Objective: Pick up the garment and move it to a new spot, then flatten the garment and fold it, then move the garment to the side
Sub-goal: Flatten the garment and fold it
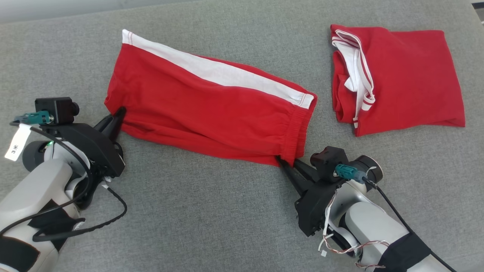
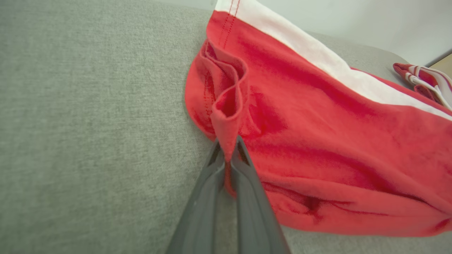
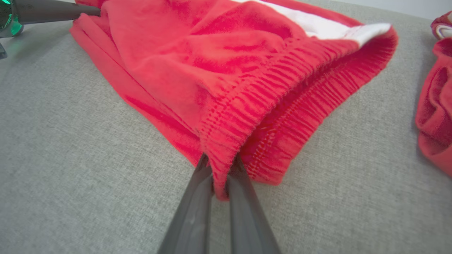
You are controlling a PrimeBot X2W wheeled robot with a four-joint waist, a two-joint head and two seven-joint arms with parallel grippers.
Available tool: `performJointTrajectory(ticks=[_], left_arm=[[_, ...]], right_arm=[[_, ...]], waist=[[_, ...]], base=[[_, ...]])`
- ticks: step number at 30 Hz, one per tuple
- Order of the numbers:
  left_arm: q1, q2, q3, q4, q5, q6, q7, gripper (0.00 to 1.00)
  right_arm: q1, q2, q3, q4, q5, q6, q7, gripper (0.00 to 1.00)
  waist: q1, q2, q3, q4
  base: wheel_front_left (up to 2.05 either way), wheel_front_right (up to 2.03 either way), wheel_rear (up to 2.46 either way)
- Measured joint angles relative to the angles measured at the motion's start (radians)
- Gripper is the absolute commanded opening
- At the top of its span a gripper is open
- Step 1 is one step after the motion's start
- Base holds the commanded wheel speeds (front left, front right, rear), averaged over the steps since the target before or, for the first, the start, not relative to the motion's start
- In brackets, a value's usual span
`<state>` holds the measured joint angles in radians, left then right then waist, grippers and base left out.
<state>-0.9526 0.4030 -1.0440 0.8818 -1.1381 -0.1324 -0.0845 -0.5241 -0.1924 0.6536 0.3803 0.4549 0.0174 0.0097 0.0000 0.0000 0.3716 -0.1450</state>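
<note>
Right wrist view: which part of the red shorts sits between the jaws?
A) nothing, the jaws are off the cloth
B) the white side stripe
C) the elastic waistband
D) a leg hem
C: the right gripper has its jaws closed on a fold of the ribbed elastic waistband of the red shorts.

Grey fabric surface (image 1: 227, 211), pale wall (image 2: 353, 17)

shorts (image 3: 212, 53): red, rumpled on the grey surface (image 3: 70, 158), white stripe (image 3: 317, 26) along the far side
right gripper (image 3: 220, 161): jaws pinched on the ribbed waistband (image 3: 282, 81) at its near fold
left gripper (image 3: 93, 11): top left, tip at the shorts' far end
other garment (image 3: 434, 113): red, right edge, apart from the shorts
</note>
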Motion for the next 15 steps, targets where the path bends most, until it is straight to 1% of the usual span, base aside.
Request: performJointTrajectory(ticks=[6, 9, 12, 15], left_arm=[[0.007, 0.000, -0.015, 0.007, -0.009, 0.000, -0.012, 0.00], [0.027, -0.009, -0.019, 0.011, -0.025, 0.000, -0.022, 0.00], [0.052, -0.028, -0.029, 0.013, -0.027, 0.000, -0.032, 0.00], [0.079, -0.050, -0.035, 0.015, -0.038, 0.000, -0.043, 0.00]], right_arm=[[-0.015, 0.000, -0.018, 0.049, 0.001, 0.001, -0.024, 0.00], [-0.016, -0.007, -0.036, 0.073, 0.016, 0.011, -0.041, 0.00], [-0.012, -0.025, -0.046, 0.087, 0.037, 0.037, -0.054, 0.00], [0.009, -0.037, -0.055, 0.104, 0.060, 0.055, -0.064, 0.00]], waist=[[0.0000, 0.0000, -0.019, 0.008], [0.0000, 0.0000, -0.036, 0.013], [0.0000, 0.0000, -0.055, 0.022], [0.0000, 0.0000, -0.074, 0.036]], base=[[0.00, 0.00, 0.00], [0.00, 0.00, 0.00], [0.00, 0.00, 0.00], [0.00, 0.00, 0.00]])
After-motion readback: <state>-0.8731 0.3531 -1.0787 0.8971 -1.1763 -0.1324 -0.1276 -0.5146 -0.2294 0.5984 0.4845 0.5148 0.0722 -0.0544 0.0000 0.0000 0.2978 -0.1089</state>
